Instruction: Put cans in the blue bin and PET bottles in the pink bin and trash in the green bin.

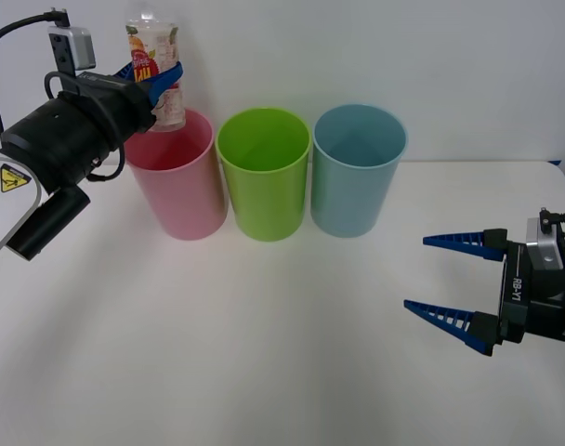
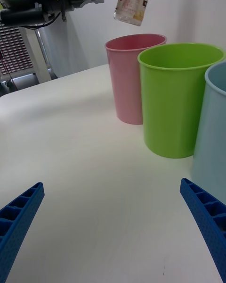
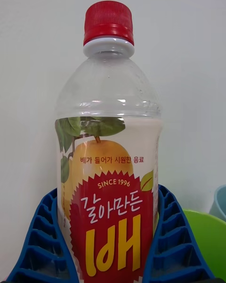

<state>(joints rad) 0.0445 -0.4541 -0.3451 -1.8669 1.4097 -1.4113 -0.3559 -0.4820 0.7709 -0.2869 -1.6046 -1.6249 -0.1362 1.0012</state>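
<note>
My left gripper (image 1: 164, 80) is shut on the PET bottle (image 1: 152, 42) and holds it in the air just above the back rim of the pink bin (image 1: 180, 190). The left wrist view shows the bottle (image 3: 110, 170) close up, with its red cap, yellow-orange pear label and red logo, clamped between the blue fingers (image 3: 42, 236). The green bin (image 1: 264, 186) stands in the middle of the row and the blue bin (image 1: 357, 181) on the right. My right gripper (image 1: 414, 273) is open and holds nothing, well above the table to the right and in front of the bins. Cans and trash are out of view.
The three bins stand side by side near the back of the white table (image 1: 264, 353), against a white wall. In the right wrist view the pink bin (image 2: 127, 75), green bin (image 2: 174, 104) and blue bin (image 2: 214, 132) are beyond the open right gripper (image 2: 111, 185).
</note>
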